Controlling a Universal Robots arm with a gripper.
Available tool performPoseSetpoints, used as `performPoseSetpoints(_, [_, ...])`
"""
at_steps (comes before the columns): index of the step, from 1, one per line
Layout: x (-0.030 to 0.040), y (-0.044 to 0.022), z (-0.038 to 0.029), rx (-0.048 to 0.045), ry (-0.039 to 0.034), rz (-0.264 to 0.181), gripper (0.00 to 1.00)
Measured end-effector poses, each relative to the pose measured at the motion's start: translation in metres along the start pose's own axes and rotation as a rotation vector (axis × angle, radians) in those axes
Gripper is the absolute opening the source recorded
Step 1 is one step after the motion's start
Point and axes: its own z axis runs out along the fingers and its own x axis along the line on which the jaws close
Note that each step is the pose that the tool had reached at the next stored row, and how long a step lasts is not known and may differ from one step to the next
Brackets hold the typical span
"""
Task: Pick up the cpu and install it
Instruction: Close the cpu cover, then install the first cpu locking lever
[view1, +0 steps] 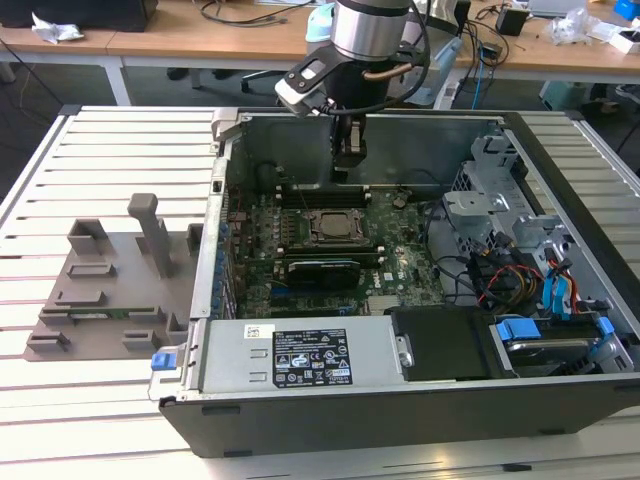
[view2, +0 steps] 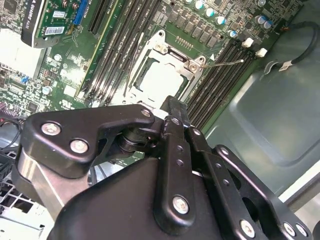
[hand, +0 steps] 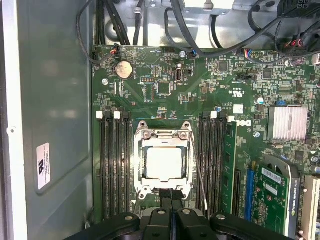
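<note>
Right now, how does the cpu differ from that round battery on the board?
The cpu is square; the coin battery is round. The cpu is clearly larger than the coin battery. The cpu sits inside a metal socket frame; the coin battery sits on open motherboard. Both are pale, silvery and lie flat.

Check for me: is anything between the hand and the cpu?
Nothing visible. The cpu lies in the socket frame, its pale top bare; the hand, shut and empty, hangs by the frame's edge. The thin lever wire stands beside the frame.
</note>
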Motion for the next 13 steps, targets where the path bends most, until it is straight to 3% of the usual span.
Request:
performPoseSetpoints(8, [0.0000,0.0000,-0.0002,0.0000,-0.0004,-0.003,0.11])
performPoseSetpoints(13, [0.0000,0.0000,-0.0001,-0.0036,-0.0062,-0.084,0.11])
